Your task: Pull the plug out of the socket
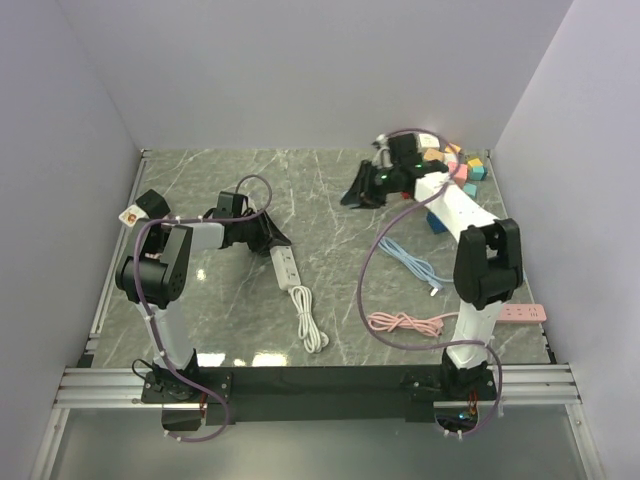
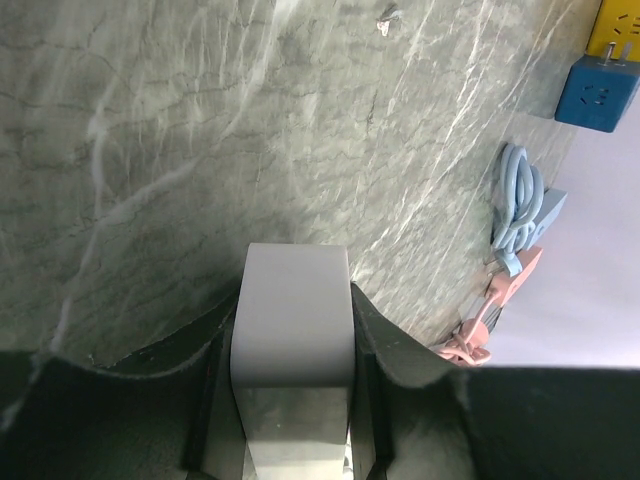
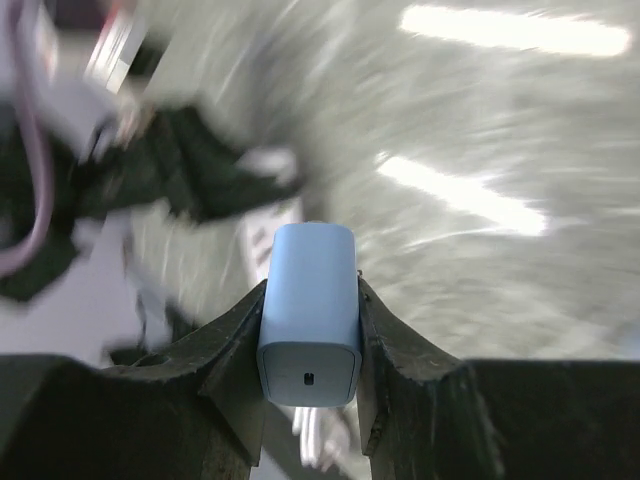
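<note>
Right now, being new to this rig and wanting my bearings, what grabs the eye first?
The right gripper, over the table's far middle, clamps a light blue plug, apart from any socket. The left gripper grips a white power strip lying left of centre, its cord trailing toward the near edge. Bright cubes crowd the far right corner.
</note>
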